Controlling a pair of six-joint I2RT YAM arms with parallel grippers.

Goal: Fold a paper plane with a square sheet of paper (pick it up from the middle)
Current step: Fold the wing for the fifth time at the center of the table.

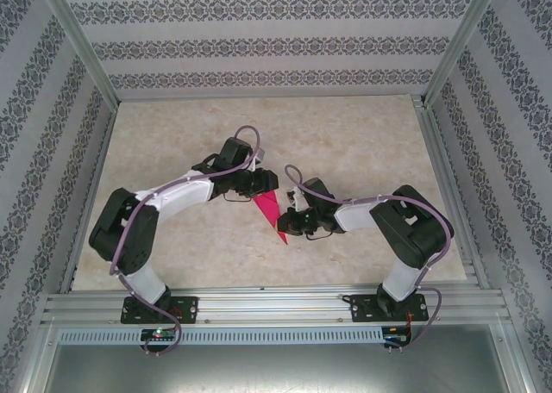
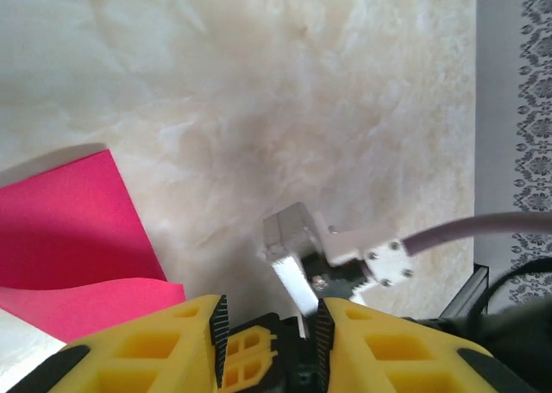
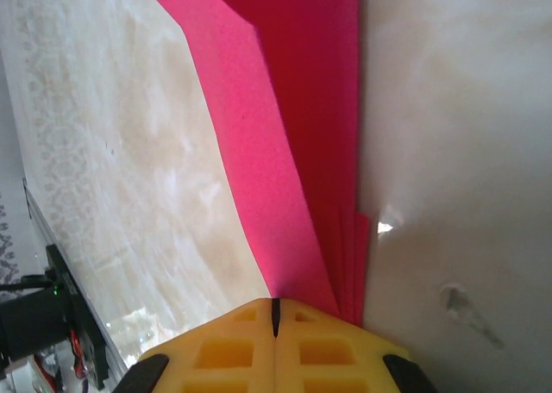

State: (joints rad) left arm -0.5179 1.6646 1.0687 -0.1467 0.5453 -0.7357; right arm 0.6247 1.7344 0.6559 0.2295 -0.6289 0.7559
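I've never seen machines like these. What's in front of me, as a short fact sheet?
Surface: marble-look table
Paper: pink paper, folded into a narrow pointed shape, mid-table between the two arms
Left gripper: open, nothing between its fingers, paper just beside it
Right gripper: shut, fingertips at the paper's narrow end; unclear whether it pinches the paper
Stage: folds made, plane apparently unfinished

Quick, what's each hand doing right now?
Left hand: open, empty.
Right hand: shut, tips at the folded pink paper; grip cannot be told.
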